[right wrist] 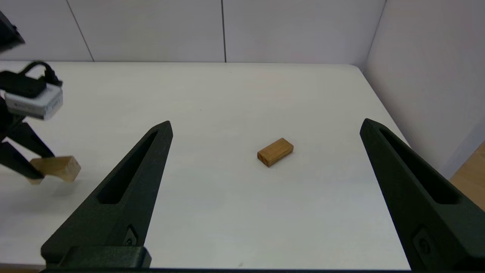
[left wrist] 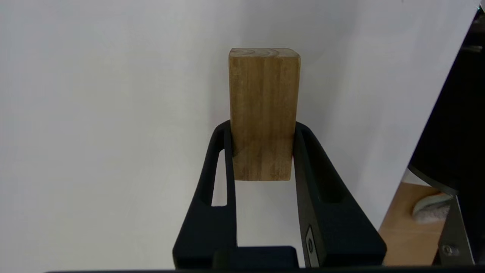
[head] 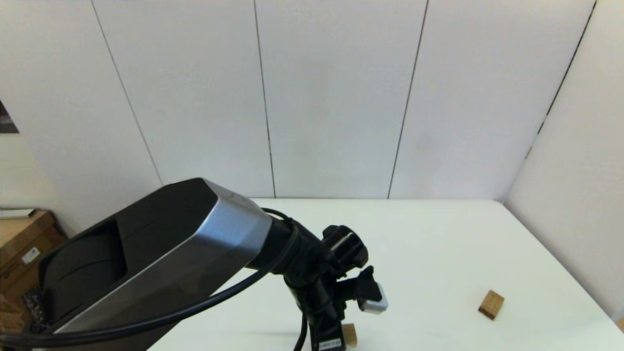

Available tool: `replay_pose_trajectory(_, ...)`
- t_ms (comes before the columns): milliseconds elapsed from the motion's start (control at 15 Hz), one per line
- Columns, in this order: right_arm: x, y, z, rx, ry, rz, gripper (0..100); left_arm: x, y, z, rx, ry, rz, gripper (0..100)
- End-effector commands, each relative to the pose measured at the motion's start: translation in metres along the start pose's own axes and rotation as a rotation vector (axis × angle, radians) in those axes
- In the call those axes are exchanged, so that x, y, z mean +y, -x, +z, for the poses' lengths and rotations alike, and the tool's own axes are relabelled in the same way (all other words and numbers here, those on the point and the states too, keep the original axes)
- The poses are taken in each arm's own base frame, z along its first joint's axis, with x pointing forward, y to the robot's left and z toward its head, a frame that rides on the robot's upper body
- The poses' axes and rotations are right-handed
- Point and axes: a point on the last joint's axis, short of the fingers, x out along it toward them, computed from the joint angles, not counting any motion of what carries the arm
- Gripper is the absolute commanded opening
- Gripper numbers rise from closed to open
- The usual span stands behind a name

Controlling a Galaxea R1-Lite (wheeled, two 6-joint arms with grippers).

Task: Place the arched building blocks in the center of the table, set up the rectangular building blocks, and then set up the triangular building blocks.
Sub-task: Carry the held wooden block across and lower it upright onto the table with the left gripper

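The white worktop (head: pixel 438 234) fills the lower right of the head view. At bottom centre, my left jaws are clamped on the sides of the arched building block (left wrist: pixel 264 106) near one end, its cut-out hidden. It is light, stiff wood and smooth, so flat faces suit a firm pinch. The rectangular building block (head: pixel 491 304) lies flat at lower right, before my wide-spread, empty right jaws

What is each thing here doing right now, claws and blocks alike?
Left claw: shut on the light-brown wooden oblong block.
That block: gripped at one end, seemingly lifted off the white table.
Right claw: wide open, empty, above the table.
Plain tan-brown wooden box-shaped block: lying flat, untouched, on the robot's right.
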Motion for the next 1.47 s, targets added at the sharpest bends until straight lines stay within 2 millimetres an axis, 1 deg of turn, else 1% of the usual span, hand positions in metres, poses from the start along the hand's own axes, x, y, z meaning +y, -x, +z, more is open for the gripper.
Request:
replay_pose_trajectory(67, 0.0, 0.0, 0.0, 0.0, 0.0, 0.0, 100, -0.005, -0.001, -0.008, 0.024, -0.001, -0.016, 0)
replay_pose_trajectory(200, 0.0, 0.0, 0.0, 0.002, 0.0, 0.002, 100, -0.005, 0.0, -0.01, 0.02, -0.004, -0.012, 0)
replay_pose_trajectory(400, 0.0, 0.0, 0.0, 0.002, 0.0, 0.002, 100, -0.005, -0.01, -0.014, 0.012, -0.012, -0.008, 0)
replay_pose_trajectory(533, 0.0, 0.0, 0.0, 0.002, 0.0, 0.0, 100, 0.001, -0.017, -0.016, -0.016, -0.029, 0.014, 0)
replay_pose_trajectory(667, 0.0, 0.0, 0.0, 0.002, 0.0, 0.0, 100, 0.003, -0.02, -0.016, -0.021, -0.029, 0.017, 0)
replay_pose_trajectory(1000, 0.0, 0.0, 0.0, 0.002, 0.0, 0.0, 100, 0.001, -0.019, -0.018, -0.014, -0.036, 0.01, 0)
replay_pose_trajectory(1467, 0.0, 0.0, 0.0, 0.0, 0.0, 0.0, 100, 0.0, -0.011, -0.016, -0.029, -0.056, 0.021, 0)
